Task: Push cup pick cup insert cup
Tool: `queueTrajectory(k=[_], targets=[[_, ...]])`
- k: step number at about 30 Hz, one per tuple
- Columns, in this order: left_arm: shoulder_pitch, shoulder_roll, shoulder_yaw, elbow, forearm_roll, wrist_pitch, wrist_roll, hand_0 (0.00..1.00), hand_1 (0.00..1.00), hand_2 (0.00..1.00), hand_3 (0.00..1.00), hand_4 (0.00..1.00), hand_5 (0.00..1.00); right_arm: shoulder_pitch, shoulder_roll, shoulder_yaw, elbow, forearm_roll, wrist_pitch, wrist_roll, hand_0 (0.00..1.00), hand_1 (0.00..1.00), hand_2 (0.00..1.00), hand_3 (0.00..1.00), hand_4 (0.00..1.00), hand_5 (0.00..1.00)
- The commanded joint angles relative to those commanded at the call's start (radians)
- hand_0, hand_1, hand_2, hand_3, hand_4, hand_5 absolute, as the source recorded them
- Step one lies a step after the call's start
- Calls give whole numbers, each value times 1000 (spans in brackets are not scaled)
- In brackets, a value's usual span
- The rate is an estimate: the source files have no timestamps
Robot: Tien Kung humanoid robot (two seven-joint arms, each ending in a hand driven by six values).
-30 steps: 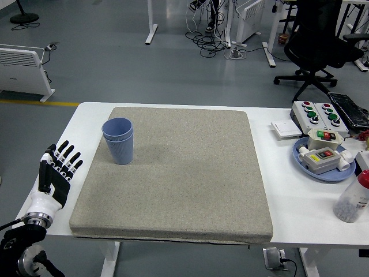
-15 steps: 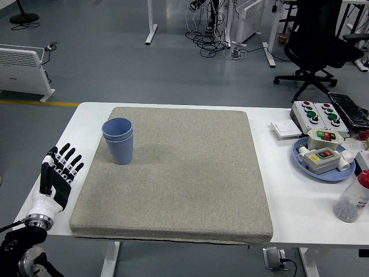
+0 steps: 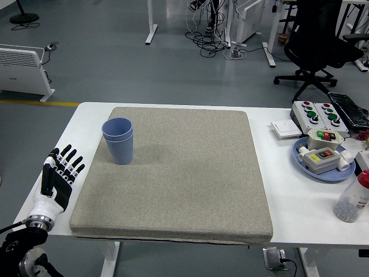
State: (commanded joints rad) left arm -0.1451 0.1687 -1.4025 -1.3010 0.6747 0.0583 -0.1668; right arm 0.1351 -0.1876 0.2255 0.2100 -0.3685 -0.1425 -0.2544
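Nearest, at the left front corner of the white worktop (image 3: 300,222): the left robot hand (image 3: 57,179), fingers spread and straight, gripping nothing, just beside the left edge of the grey mat (image 3: 184,179) and well apart from the cups. Probably parked there to leave the working area free. No right robot hand in view.

Further in, on the mat's far left part: two blue cups (image 3: 118,140), one nested inside the other, upright, open mouth up. Inserting seems already done, judging from the double rim. Cups close to the mat's left edge, so little room on that side; wide open mat to the right and toward the front for any push.

On the right, off the mat: a clear bottle (image 3: 353,199) at the edge, a blue tray (image 3: 314,167) carrying switch boxes, then a button box (image 3: 318,113) farther back. Crowded side, better avoided.

Beyond the worktop: grey floor, an office chair (image 3: 323,40).
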Motion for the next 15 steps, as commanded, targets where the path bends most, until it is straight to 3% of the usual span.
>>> queueTrajectory(k=[15], targets=[[-1,0,-10,3,3,-2,-1,898,917,968,933,559,998,8,0,-3,0,5,1,3,710,606,693,621,197,545]])
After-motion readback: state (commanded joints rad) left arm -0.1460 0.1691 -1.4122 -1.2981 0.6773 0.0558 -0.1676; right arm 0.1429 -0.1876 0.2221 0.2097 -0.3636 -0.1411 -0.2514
